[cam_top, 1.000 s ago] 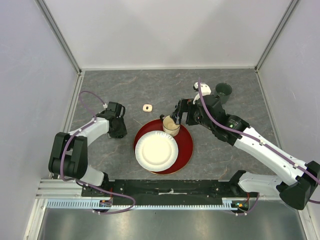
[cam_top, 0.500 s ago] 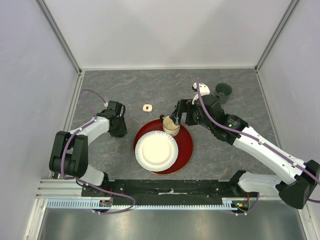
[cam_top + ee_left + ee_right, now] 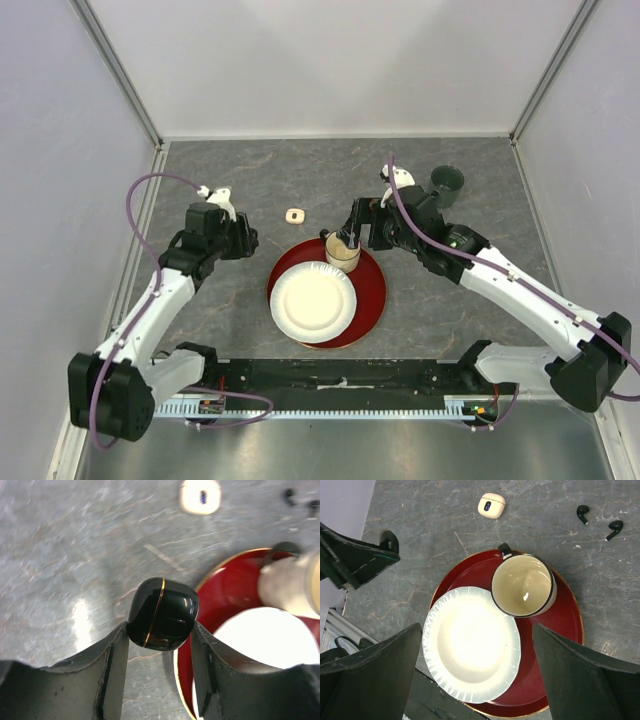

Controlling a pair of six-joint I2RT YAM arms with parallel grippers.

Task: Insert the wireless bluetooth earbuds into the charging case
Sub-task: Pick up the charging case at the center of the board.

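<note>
**Case in the gripper, earbuds not yet inserted**

Two black earbuds (image 3: 582, 513) (image 3: 615, 528) are lying loose on the grey surface (image 3: 420, 520), near each other but apart, and neither is sitting in any case. From the right gripper (image 3: 352, 235) they are lying ahead and off to the right, beyond the cup (image 3: 522, 585) it is hovering over. I am not seeing the white pair in any view.

The black charging case (image 3: 162, 612) is being held by the left gripper (image 3: 160, 630), whose two fingers are pressing on its sides at a narrow opening. The lid is looking closed, with its gold seam running unbroken across the shell. The black earbuds are lying well ahead of this gripper and to its right, past the far rim of the red tray (image 3: 565, 625).

A white case (image 3: 491, 506), also closed, is resting on the surface ahead of the left gripper, well apart from it.

The right gripper is hanging wide open and carrying nothing, with the cup and the white plate (image 3: 470, 645) lying below its spread fingers.

As I am judging it, the task is only starting: one case is grasped, while opening it, picking up each earbud and seating them are all left to do.
</note>
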